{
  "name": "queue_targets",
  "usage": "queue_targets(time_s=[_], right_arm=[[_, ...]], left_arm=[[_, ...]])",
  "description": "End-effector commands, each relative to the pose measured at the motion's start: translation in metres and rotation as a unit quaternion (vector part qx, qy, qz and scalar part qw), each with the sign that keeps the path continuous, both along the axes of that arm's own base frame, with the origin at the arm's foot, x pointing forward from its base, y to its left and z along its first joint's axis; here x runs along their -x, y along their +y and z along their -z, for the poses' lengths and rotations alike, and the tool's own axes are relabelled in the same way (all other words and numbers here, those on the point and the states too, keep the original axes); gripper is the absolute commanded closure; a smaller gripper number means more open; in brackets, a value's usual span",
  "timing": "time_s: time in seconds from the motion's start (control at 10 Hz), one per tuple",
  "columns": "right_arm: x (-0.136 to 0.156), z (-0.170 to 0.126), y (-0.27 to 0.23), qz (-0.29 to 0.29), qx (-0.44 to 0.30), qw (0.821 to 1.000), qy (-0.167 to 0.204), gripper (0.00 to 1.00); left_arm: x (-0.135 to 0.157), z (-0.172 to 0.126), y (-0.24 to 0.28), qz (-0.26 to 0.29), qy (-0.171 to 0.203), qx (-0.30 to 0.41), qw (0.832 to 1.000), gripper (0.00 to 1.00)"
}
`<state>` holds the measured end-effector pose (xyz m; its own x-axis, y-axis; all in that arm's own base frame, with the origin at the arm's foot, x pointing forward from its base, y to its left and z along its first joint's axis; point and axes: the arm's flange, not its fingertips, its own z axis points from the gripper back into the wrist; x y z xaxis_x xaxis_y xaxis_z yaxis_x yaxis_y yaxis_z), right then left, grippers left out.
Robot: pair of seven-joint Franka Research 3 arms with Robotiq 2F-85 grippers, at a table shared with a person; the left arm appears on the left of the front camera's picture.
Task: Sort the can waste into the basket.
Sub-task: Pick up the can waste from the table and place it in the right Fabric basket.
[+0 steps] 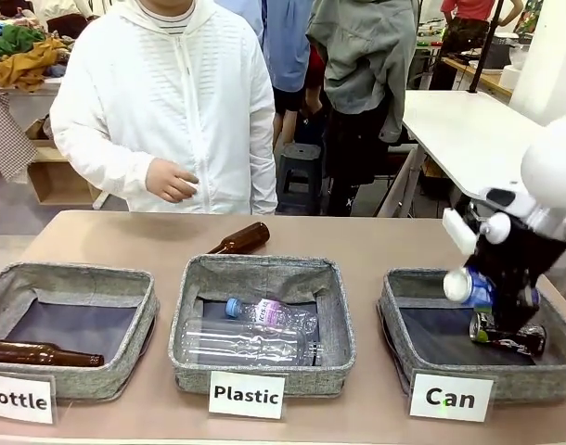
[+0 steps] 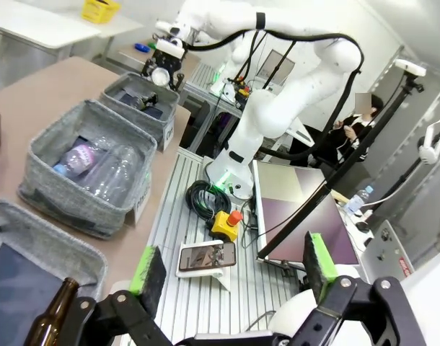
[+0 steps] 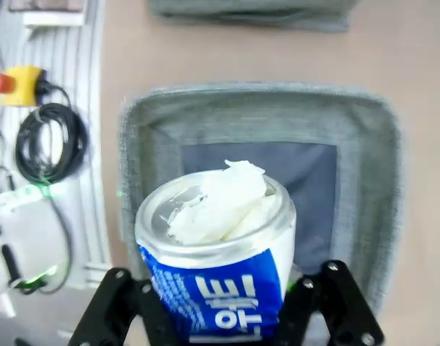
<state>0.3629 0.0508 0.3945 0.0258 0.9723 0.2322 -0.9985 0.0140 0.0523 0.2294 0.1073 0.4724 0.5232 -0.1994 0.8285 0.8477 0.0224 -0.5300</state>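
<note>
1. Right gripper (image 1: 495, 298): clenched on the blue can (image 3: 218, 270), holding it by the body from both sides. Can rides tilted in the front view, silvery end toward the robot's left and slightly up; its long axis runs out along the fingers toward the camera in the right wrist view. White crumpled matter shows at the open end (paper or foam, cannot say which).
2. Directly below the gripper: the "Can" basket (image 1: 408, 281), dark floor bare beneath the blue can in the wrist view. Judgement: the release needs little more than a drop, since the held can is already inside the rim's outline.
3. Just below and beside the fingertips: the black can (image 1: 508, 336), lying on its side on the basket floor. The fingers do not touch it.
4. Left gripper (image 2: 234, 268): jaws spread, nothing between the green pads; well away from the "Can" basket, so the right arm is the nearer.
5. Hidden: the right gripper's pads behind the blue can; the lower lettering cut off at the frame edge.
6. The person's hand (image 1: 170, 180) hangs across the table, away from the gripper.
</note>
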Motion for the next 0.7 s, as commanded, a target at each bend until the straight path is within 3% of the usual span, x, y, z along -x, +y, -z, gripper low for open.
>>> queue_targets(time_s=[0.0, 0.2, 0.3, 0.4, 0.5, 0.6], right_arm=[[-0.019, -0.004, -0.004, -0.027, -0.024, 0.999, 0.01, 1.0], [-0.033, -0.006, -0.006, -0.025, -0.021, 0.999, 0.016, 1.0], [-0.038, -0.005, -0.009, -0.023, -0.008, 0.999, 0.02, 0.42], [-0.043, -0.005, -0.01, -0.02, -0.003, 0.999, 0.027, 0.42], [-0.048, -0.005, -0.01, -0.014, 0.0, 0.999, 0.032, 0.0], [-0.051, -0.005, -0.012, -0.013, 0.003, 0.999, 0.035, 0.38]], left_arm=[[0.001, 0.0, 0.001, -0.001, -0.001, 0.001, 1.0, 0.0], [0.001, 0.0, 0.001, -0.001, -0.001, 0.001, 1.0, 0.0], [0.001, 0.0, 0.001, -0.001, -0.001, 0.001, 1.0, 0.0], [0.001, 0.0, 0.001, -0.001, -0.001, 0.001, 1.0, 0.0], [0.001, 0.0, 0.001, -0.001, -0.001, 0.001, 1.0, 0.0], [0.001, 0.0, 0.001, -0.001, -0.001, 0.001, 1.0, 0.0]])
